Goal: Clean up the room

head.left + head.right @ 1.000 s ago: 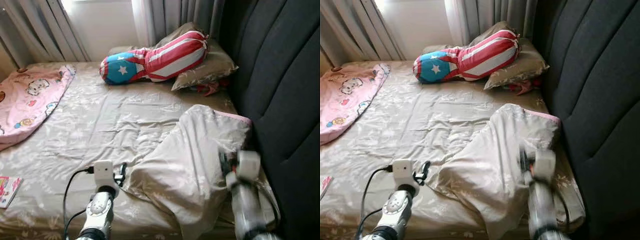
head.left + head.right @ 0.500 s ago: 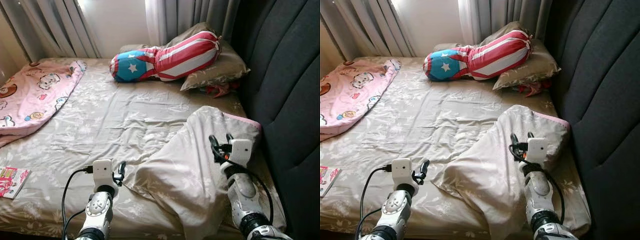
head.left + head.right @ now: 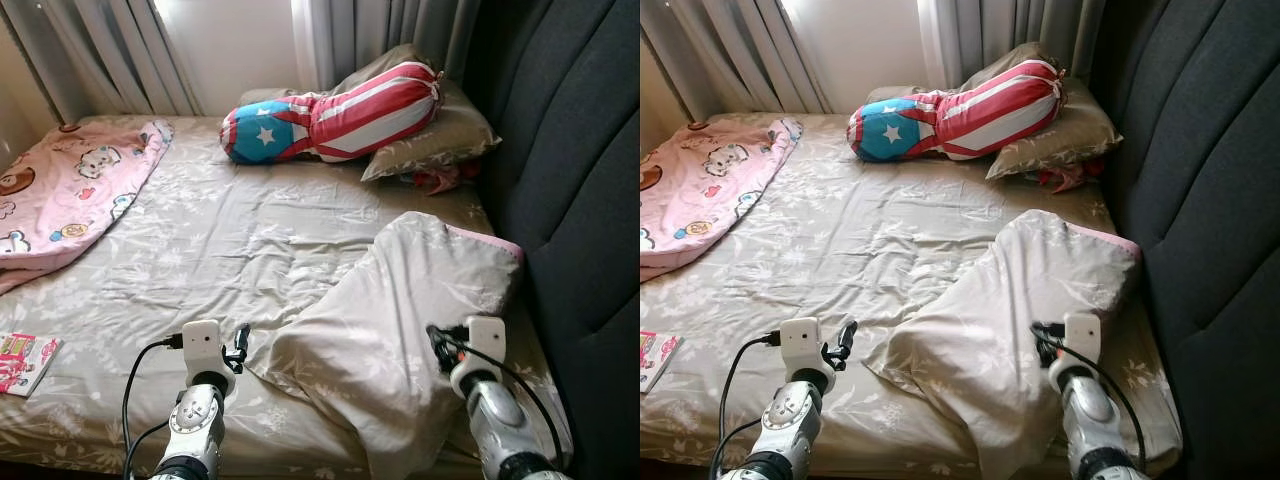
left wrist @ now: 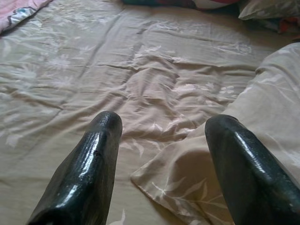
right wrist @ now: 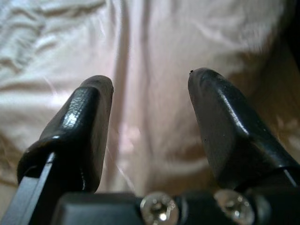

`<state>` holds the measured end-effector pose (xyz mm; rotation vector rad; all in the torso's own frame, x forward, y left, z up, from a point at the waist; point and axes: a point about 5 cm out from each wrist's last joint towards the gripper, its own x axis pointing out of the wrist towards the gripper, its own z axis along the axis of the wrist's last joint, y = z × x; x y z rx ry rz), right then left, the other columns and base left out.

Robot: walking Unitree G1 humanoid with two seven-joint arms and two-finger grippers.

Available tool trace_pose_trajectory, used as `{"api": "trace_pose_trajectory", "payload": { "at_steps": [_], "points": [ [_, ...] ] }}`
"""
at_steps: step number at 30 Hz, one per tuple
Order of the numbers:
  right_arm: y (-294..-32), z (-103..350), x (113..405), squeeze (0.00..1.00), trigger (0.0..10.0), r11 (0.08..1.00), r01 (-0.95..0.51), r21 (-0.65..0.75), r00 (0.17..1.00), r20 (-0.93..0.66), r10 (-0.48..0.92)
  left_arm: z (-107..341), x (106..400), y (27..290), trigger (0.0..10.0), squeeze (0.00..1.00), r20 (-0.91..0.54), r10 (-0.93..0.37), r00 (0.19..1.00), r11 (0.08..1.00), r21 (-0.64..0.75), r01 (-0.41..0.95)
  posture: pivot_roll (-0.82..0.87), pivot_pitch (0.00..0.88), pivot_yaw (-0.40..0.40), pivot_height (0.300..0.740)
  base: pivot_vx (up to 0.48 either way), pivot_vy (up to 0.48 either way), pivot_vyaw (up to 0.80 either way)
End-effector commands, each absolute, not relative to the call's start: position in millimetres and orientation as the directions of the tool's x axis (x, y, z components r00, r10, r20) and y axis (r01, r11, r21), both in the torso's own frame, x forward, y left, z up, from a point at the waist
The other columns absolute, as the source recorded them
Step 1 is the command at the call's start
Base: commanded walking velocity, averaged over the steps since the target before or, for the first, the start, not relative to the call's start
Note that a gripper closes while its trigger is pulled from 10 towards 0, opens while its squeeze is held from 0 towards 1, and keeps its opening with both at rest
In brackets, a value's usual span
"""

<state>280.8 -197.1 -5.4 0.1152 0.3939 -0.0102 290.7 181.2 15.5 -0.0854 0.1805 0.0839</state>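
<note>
Left eye view: rumpled beige blanket point(image 3: 400, 320) heaped on bed's point(image 3: 180, 260) near right, by dark headboard point(image 3: 580, 200). Left end effector point(image 3: 240, 343) at its near corner; right end effector point(image 3: 440, 345) over its right side. Step looks like bed-making; next, pinch blanket edge.

Left wrist view: fingers point(image 4: 89, 168) wide, empty, corner between.

Right wrist view: fingers point(image 5: 79, 126) wide, blanket below.
</note>
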Motion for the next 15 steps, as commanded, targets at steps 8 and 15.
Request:
{"api": "trace_pose_trajectory", "payload": {
  "at_steps": [8,15],
  "points": [
    [-199,-15,276,0.00,10.0,0.993,0.032,0.110,0.875,-0.484,0.026,15,291,176,10.0,0.00,-0.184,0.039,0.982,0.996,-0.073,-0.054,-0.14,0.096,0.030,0.740,0.000,0.000,0.00],
    [-196,-29,252,0.73,10.0,0.989,0.051,0.136,0.889,-0.458,0.017,17,287,174,10.0,0.00,-0.144,0.034,0.989,0.997,-0.070,-0.044,-0.09,0.122,0.007,0.740,0.000,0.000,0.00]
  ]
}}
